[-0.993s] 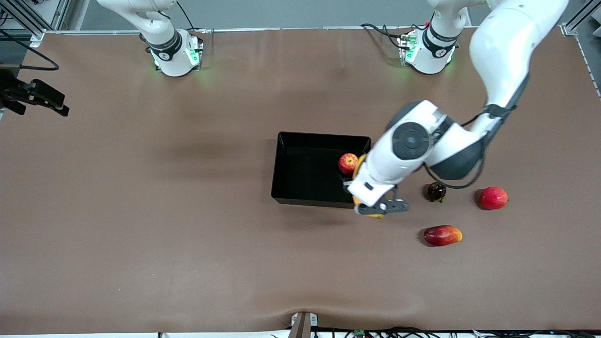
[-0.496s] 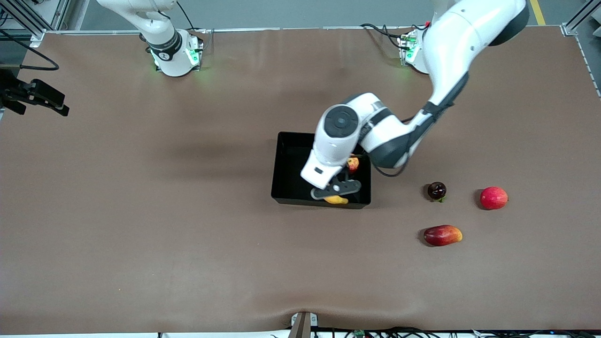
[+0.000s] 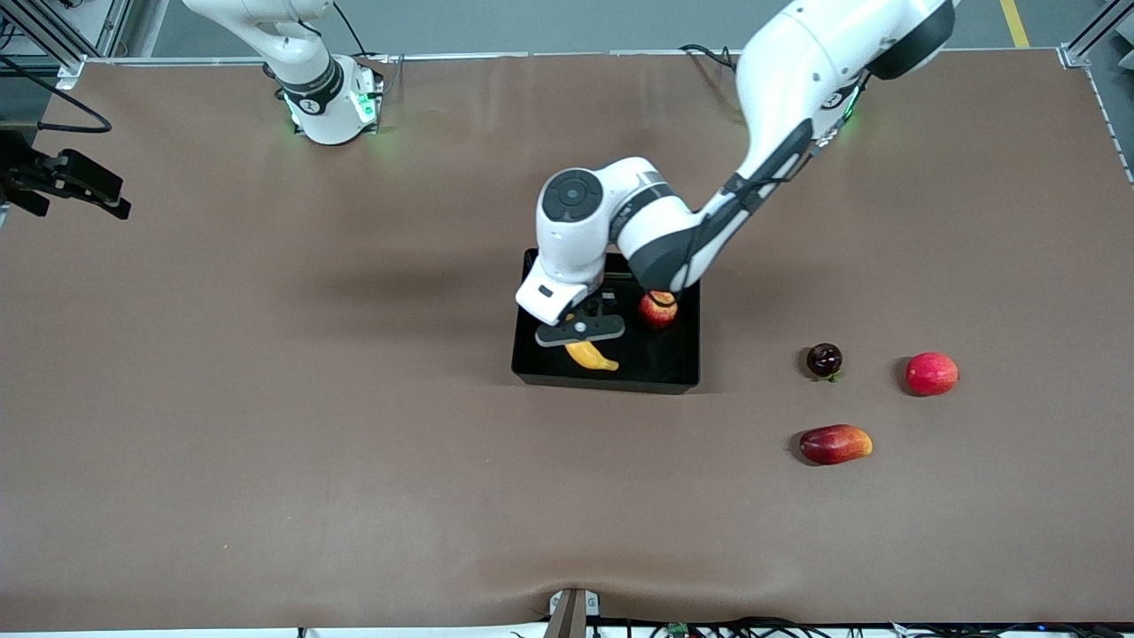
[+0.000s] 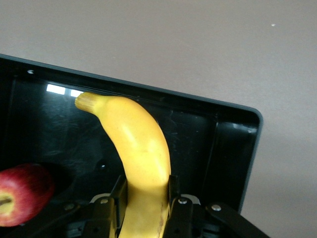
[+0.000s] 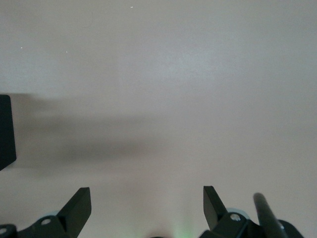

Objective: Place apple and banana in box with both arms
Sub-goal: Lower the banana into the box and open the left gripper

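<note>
Since a second earlier the left arm had swung from the box's edge toward the picture's middle, carrying the banana over the shallow black plastic box (image 3: 533,368) with glossy walls. The left gripper (image 3: 582,330) hung above the box's interior, clenched on the curved yellow banana (image 3: 592,356), whose smooth skin ended in a stubby, slightly darker tip; the wrist view showed the fingers (image 4: 174,190) pressing both sides of it. The small round red apple (image 3: 658,309) with yellowish streaks lay inside the box, near the wall toward the left arm's end of the table. At the lower right of the front view sat a dark glossy round fruit (image 3: 824,359), a pink-red round fruit (image 3: 931,373) and an elongated red-and-orange fruit (image 3: 835,444) on the brown table (image 3: 266,399). The right gripper (image 5: 147,201) waited, jaws spread wide over bare tabletop.
</note>
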Robot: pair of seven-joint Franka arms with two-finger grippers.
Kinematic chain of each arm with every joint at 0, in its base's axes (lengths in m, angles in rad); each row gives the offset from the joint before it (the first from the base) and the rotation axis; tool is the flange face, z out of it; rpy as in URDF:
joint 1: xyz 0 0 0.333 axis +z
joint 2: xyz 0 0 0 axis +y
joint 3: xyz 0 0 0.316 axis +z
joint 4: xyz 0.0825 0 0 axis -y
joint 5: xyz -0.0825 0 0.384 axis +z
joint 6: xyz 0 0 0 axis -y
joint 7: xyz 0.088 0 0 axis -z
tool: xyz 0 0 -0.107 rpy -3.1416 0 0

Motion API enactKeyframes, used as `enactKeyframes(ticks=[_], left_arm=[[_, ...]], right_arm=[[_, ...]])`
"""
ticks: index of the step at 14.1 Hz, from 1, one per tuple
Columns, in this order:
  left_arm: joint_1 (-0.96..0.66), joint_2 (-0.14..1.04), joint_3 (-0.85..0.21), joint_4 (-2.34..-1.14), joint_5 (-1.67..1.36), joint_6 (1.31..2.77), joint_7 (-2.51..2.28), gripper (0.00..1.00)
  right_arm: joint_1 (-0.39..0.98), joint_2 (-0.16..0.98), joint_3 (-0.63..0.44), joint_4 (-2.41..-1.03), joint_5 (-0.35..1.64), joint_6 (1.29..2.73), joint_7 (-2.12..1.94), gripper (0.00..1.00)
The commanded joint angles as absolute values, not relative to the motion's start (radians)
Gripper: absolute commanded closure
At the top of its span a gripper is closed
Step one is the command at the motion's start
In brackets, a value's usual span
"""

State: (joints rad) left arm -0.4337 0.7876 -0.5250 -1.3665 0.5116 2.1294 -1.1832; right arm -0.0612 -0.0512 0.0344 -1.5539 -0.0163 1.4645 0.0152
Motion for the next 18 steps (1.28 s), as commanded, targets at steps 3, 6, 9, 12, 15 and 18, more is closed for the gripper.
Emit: enactKeyframes(ticks=[3,6,9,12,15,18], left_arm=[[-0.498,0.831,-0.466,-1.350,0.517,2.189,-1.197,1.00],[-0.514,0.860,-0.454,-1.351,0.518,2.221,-1.189,1.00],[-0.515,0.887,-0.453,-1.355,0.520,2.223,-1.175,1.00],[-0.523,0.897,-0.431,-1.359,0.522,2.223,-1.158,1.00],[-0.515,0.897,-0.425,-1.362,0.525,2.221,-1.157,0.17],[-0.500,0.861,-0.425,-1.361,0.523,2.203,-1.114,0.00]], right_arm=[[-0.080,-0.064,0.054,-1.559,-0.031,1.457,0.015,0.00],[-0.081,-0.063,0.054,-1.559,-0.031,1.457,0.015,0.00],[-0.080,-0.063,0.054,-1.559,-0.031,1.457,0.015,0.00],[-0.081,-0.063,0.054,-1.559,-0.031,1.456,0.015,0.00],[-0.081,-0.063,0.054,-1.559,-0.031,1.457,0.015,0.00],[-0.083,-0.063,0.054,-1.559,-0.031,1.456,0.015,0.00]])
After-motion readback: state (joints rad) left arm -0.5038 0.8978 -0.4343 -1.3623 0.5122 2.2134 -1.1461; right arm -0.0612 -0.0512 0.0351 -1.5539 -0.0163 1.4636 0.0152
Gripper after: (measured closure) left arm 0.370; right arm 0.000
